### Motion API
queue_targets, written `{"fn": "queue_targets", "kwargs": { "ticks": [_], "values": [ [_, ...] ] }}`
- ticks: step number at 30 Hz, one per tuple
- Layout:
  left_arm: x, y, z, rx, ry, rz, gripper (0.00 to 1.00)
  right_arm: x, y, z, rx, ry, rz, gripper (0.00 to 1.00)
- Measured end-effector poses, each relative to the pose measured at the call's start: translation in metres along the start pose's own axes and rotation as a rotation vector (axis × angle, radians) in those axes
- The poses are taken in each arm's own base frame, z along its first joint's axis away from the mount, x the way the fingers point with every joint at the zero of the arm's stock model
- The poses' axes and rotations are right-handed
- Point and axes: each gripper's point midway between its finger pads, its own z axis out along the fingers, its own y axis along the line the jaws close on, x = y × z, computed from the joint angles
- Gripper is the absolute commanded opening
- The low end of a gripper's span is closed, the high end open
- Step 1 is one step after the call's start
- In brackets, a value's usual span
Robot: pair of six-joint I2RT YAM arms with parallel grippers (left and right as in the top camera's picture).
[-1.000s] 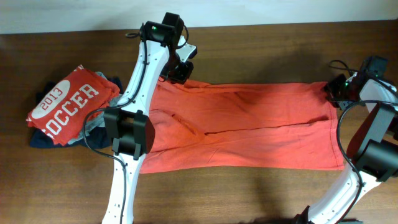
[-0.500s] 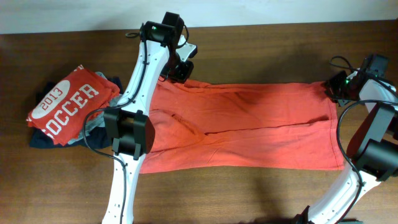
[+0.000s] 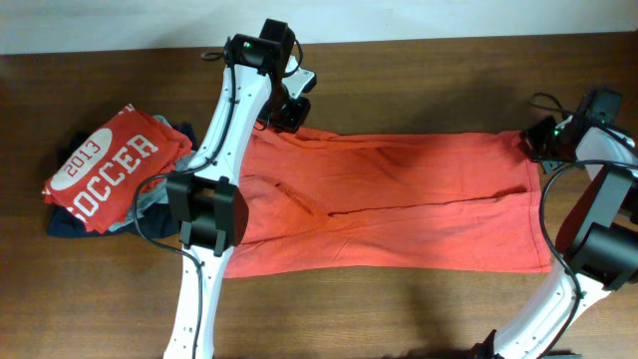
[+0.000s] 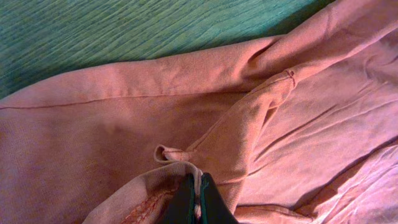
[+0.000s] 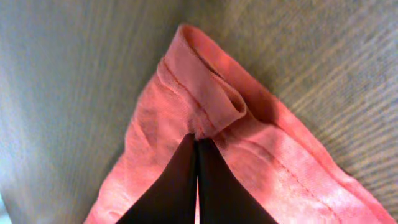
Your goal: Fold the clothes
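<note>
Between left gripper (image 4: 198,190) and right gripper (image 5: 197,146), orange-red T-shirt (image 3: 399,199) (one corner each)

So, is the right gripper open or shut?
Shut. The right gripper pinches a hemmed corner of the orange shirt, with no gap showing between its jaws.

Orange-red T-shirt (image 3: 389,204) folded lengthwise, spread flat across table, print hidden.

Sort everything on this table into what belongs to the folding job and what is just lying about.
Job: orange T-shirt, pinched by left gripper and right gripper.
Lying about: red "2013 SOCCER" shirt; grey and navy garments beneath.
</note>
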Motion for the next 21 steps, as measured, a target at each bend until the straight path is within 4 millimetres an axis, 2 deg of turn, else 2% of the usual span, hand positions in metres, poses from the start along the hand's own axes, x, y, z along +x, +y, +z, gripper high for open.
{"fn": "queue_targets", "kwargs": {
  "ticks": [7, 14, 21],
  "values": [
    [0.007, -0.002, -0.006, 0.004, 0.026, -0.005, 0.01, 0.010, -0.007, -0.003, 0.025, 0.042, -0.016, 0.04],
    [0.013, -0.007, -0.035, -0.013, 0.023, -0.004, 0.01, 0.011, 0.004, -0.033, 0.018, 0.031, -0.039, 0.04],
    [0.016, -0.005, -0.038, -0.029, 0.035, -0.008, 0.01, 0.029, -0.007, -0.041, 0.072, 0.097, -0.011, 0.04]
  ]
}}
